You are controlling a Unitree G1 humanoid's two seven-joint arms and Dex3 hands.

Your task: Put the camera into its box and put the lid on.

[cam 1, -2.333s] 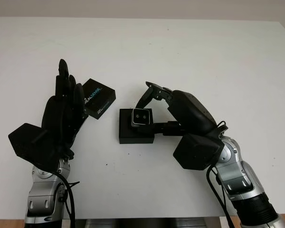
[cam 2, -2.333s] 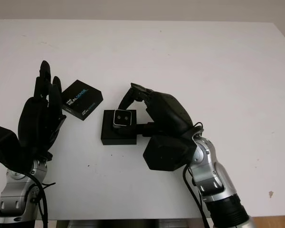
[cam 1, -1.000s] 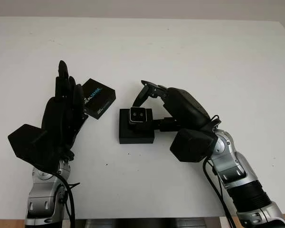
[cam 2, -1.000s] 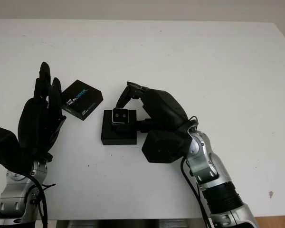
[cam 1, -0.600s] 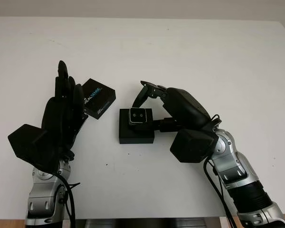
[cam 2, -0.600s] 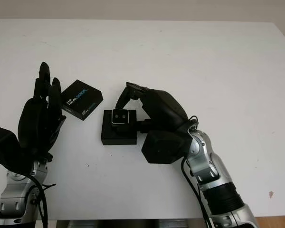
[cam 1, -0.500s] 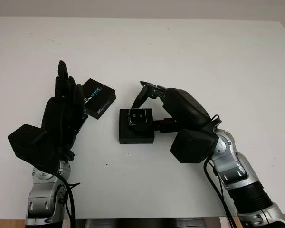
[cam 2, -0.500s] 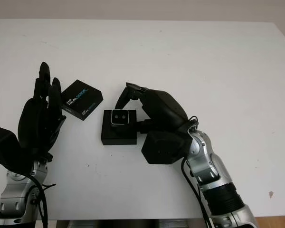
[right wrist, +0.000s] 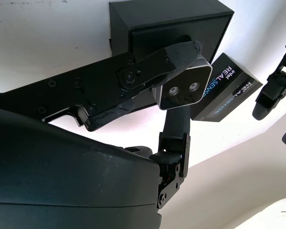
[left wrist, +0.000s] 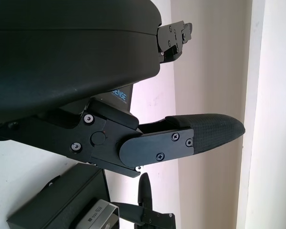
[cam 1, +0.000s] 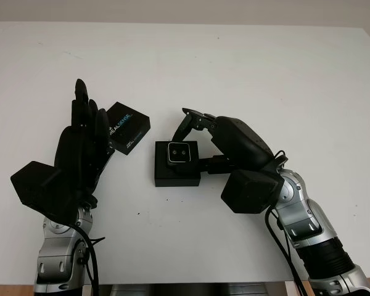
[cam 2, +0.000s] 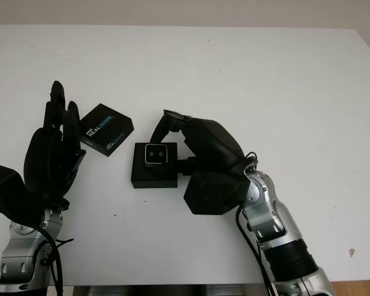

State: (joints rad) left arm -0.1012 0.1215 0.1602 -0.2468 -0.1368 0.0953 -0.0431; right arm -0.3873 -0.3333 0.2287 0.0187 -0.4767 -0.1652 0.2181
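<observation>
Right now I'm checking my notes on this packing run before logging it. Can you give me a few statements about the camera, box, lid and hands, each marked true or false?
1. The right hand is shut on the camera. True.
2. The camera is over the open black box. True.
3. The lid is already on the box. False: it lies on the white table to the box's left, apart from it, printed REALSENSE.
4. The left hand holds the lid. False: it is open, just left of the lid, gripping nothing.
5. The camera's two lenses face up toward the head camera. True.
</observation>
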